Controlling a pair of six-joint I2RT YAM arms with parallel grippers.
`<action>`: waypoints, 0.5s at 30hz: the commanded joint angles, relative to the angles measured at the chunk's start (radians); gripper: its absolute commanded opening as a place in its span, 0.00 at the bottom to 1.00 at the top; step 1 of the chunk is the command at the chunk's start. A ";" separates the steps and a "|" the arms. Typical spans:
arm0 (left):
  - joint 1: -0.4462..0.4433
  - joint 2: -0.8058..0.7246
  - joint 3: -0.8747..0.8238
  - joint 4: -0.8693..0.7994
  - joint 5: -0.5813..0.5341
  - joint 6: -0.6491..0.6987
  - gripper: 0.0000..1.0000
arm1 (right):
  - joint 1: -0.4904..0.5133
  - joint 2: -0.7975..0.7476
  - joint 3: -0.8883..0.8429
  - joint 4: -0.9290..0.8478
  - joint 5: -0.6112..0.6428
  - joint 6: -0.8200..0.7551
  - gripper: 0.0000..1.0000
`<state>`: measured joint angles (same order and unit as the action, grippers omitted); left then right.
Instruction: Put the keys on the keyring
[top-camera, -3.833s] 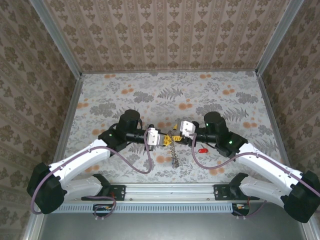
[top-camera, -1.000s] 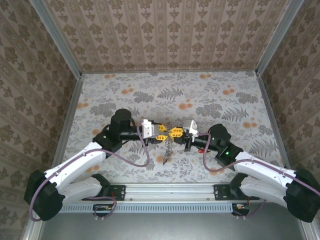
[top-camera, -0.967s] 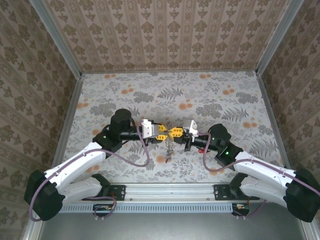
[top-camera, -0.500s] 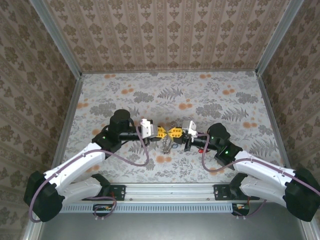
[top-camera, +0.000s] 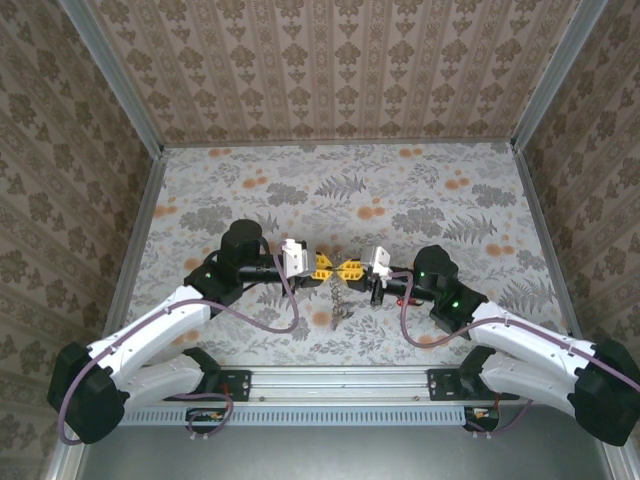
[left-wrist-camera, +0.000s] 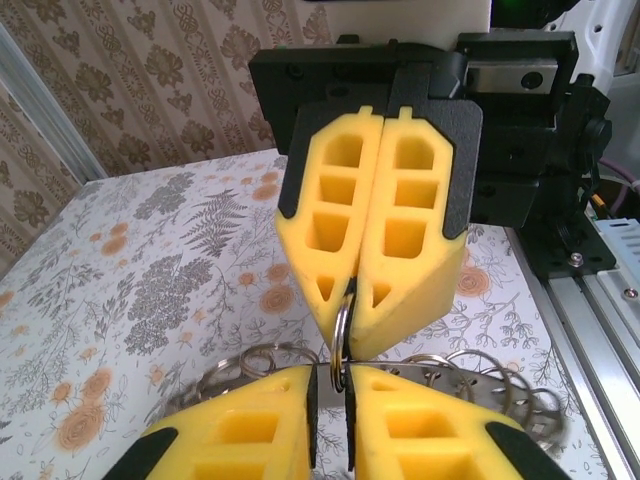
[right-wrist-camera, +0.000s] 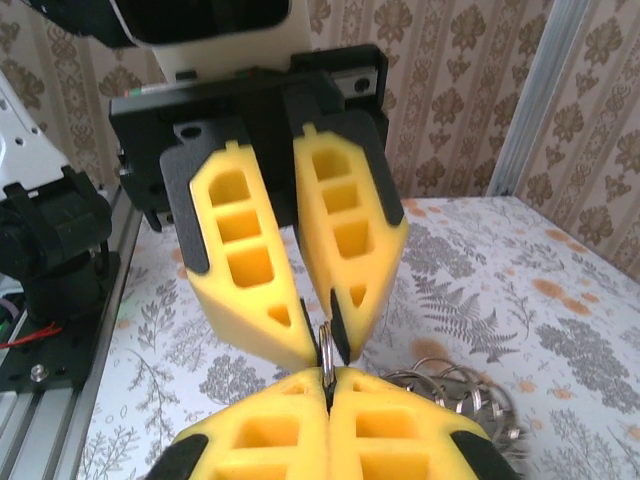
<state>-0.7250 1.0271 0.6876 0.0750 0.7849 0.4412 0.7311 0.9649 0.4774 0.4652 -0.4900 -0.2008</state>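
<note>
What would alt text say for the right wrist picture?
Two yellow foam-padded grippers meet tip to tip, the right gripper at the bottom shut on a thin silvery metal keyring, the left gripper facing it. More silvery rings trail over the floral table.
</note>
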 joint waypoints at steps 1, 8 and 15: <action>0.003 -0.018 0.028 -0.001 0.002 0.014 0.18 | 0.006 -0.030 0.055 -0.071 -0.005 -0.061 0.00; -0.002 0.008 0.055 -0.060 0.014 0.060 0.19 | 0.010 -0.053 0.114 -0.234 0.027 -0.167 0.00; -0.023 0.038 0.072 -0.096 0.007 0.098 0.27 | 0.014 -0.053 0.140 -0.290 0.039 -0.204 0.00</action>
<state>-0.7395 1.0561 0.7265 0.0101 0.7853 0.5072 0.7376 0.9295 0.5701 0.2008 -0.4633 -0.3645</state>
